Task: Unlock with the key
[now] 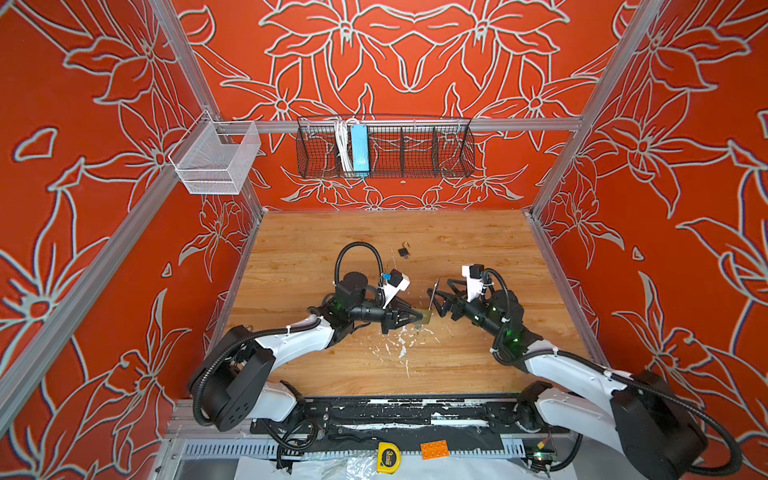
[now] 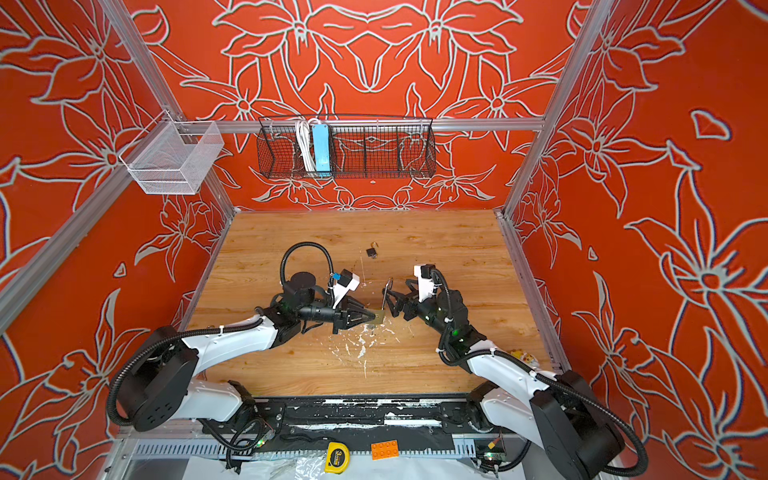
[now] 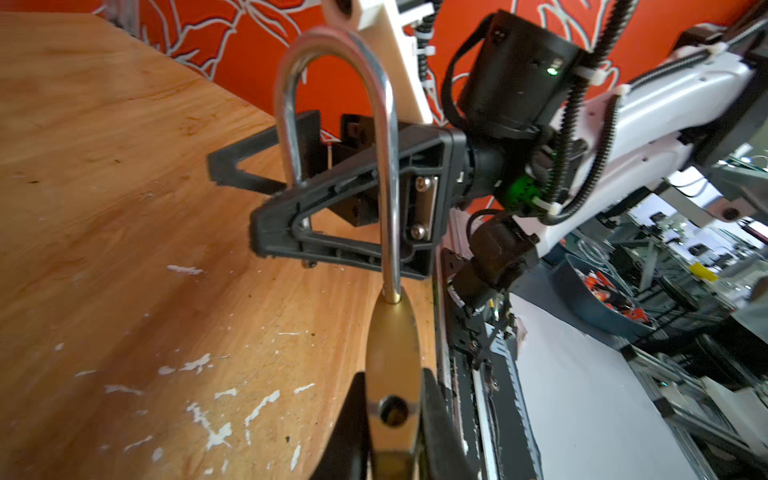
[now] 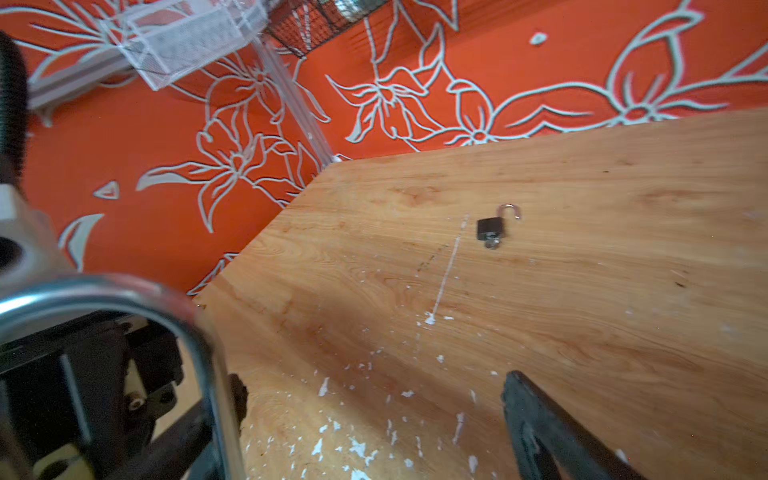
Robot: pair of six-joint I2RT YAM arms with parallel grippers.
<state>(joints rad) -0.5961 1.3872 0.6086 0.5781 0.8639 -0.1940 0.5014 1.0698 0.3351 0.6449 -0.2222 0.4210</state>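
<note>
In both top views a brass padlock body (image 1: pixel 428 316) is seen pinched in the left gripper (image 1: pixel 420 318), which is closed down almost all the way on it and is reached in from 9 o'clock, a bit toward 6 o'clock of the middle of the worn wooden tabletop (image 1: pixel 374 232). The lock's long silver steel shackle (image 1: pixel 434 289) is pointed off toward 12 o'clock, and the right gripper (image 1: pixel 432 303) is held at its 3 o'clock side with the jaws spread wide and nothing gripped. A small black padlock (image 1: pixel 403 252) with its hook swung open is seen lying well apart at 12 o'clock. In the left wrist view the brass body (image 3: pixel 390 332) is shown clamped between two black fingers (image 3: pixel 436 415). One shackle leg is seated in it, the other is out, and its round hole (image 3: pixel 392 409) is left showing. That free leg is run between the right gripper's open fingers, though contact can't be told. In the right wrist view the shackle's curve (image 4: pixel 178 316) is blurred up close, and a silvery stub (image 4: pixel 492 243) is stuck at the black padlock's base. Whether it's the key can't be made out.
</note>
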